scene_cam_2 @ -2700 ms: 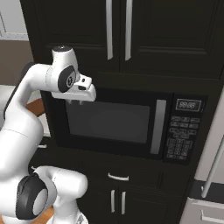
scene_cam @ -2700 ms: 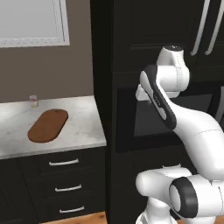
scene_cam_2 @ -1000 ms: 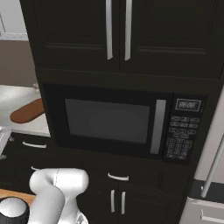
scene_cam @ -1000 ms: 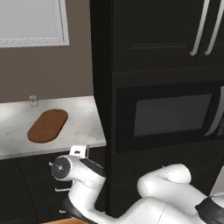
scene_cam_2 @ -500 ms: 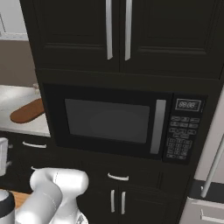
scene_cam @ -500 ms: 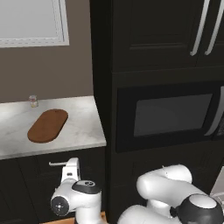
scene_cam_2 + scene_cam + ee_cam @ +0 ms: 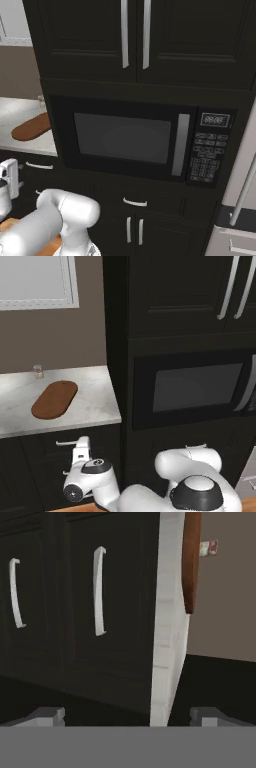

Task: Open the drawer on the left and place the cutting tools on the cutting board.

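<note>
The drawer (image 7: 45, 440) is the top one under the marble counter. It is closed, and its silver bar handle (image 7: 99, 591) runs just ahead of my hand. My gripper (image 7: 81, 443) hangs low in front of that drawer front, open, with nothing between its fingertips (image 7: 48, 714); the gripper (image 7: 10, 166) also shows at the far left of the right base view. The brown cutting board (image 7: 54, 399) lies bare on the counter above, and the cutting board (image 7: 191, 562) sits back from the counter edge in the hand view. The cutting tools are hidden.
A small glass jar (image 7: 37, 371) stands behind the board by the wall. A like drawer's handle (image 7: 14, 592) sits beneath the top one. A tall black cabinet with a built-in microwave (image 7: 130, 137) rises right of the counter (image 7: 100, 406).
The arm has swung down from microwave height to low in front of the drawers. Over the last second the hand shifted slightly right and down. The jaws stayed open.
</note>
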{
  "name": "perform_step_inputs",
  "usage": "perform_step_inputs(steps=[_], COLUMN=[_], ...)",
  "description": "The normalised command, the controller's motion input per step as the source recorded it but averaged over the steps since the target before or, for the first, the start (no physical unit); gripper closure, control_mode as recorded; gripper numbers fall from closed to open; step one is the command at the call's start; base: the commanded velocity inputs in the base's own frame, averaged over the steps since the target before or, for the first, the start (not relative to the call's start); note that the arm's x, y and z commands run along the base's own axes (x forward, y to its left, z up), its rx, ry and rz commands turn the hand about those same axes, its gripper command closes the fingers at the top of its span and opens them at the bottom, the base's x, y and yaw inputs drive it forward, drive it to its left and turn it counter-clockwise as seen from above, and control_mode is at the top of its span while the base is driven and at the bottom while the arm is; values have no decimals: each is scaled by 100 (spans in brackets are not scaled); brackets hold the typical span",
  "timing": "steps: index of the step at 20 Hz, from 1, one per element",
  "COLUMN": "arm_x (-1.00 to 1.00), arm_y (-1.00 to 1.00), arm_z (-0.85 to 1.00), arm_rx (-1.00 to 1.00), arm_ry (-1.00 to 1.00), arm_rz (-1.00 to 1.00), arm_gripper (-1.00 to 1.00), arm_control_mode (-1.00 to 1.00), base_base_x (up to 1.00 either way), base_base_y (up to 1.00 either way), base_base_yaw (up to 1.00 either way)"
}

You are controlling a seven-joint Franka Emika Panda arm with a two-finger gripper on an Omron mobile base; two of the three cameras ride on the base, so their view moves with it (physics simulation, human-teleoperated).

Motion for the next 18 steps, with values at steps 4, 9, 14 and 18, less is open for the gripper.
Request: perform_step_inputs(steps=[4,9,14,18], arm_x=[43,37,34,47], arm_y=[28,8,1,7], arm_z=[-29,-26,-23,-24], arm_rx=[0,0,0,0], arm_ry=[-10,-7,-2,-1], arm_rz=[0,0,0,0], arm_gripper=[-100,-100,-100,-100], arm_control_mode=[-100,-100,-100,-100], base_base_x=[0,0,0,0], base_base_y=[0,0,0,0], base_base_yaw=[0,0,0,0])
